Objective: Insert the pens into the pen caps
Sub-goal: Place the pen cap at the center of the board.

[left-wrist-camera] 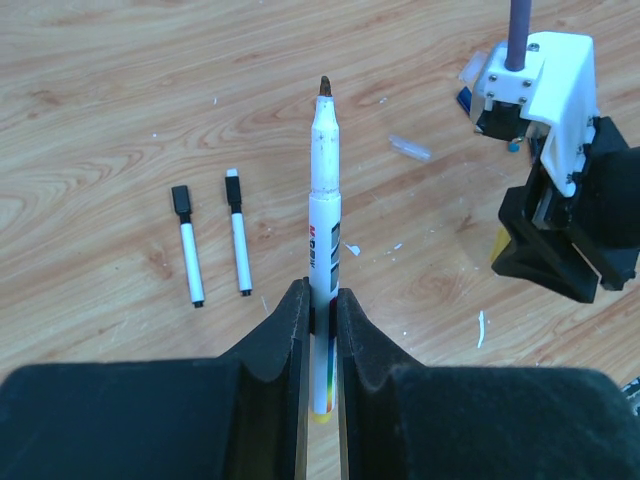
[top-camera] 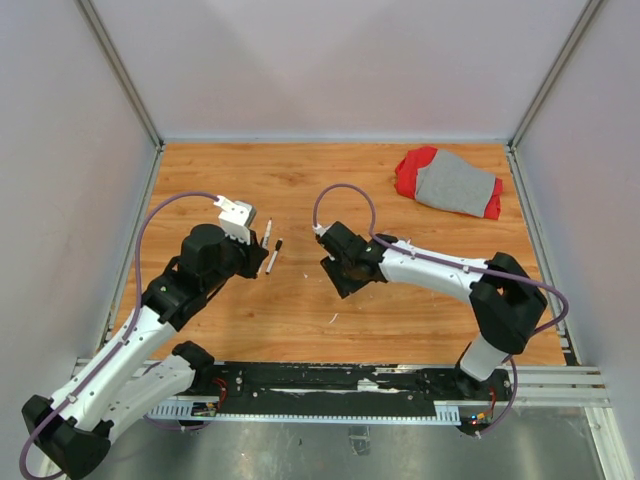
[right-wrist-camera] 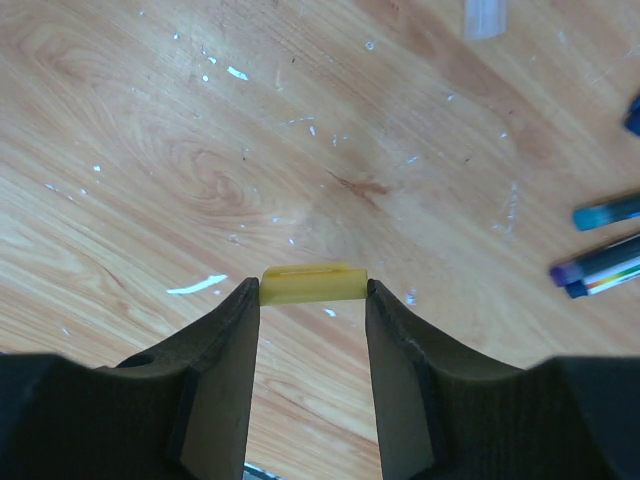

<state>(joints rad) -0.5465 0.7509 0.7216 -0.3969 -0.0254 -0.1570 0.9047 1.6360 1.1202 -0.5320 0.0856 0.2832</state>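
Pen (left-wrist-camera: 324,190) juts from left hand (left-wrist-camera: 320,292); right hand (right-wrist-camera: 311,296) pinches, seemingly, yellow cap (right-wrist-camera: 313,283).

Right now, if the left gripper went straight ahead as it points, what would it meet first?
Probably only bare table. The left gripper's pen leads, passing between the two loose pens and the right gripper. Depth is unclear.

Left pincer (left-wrist-camera: 320,300) in a tight grip, right pincer (right-wrist-camera: 312,290) in a wider grip
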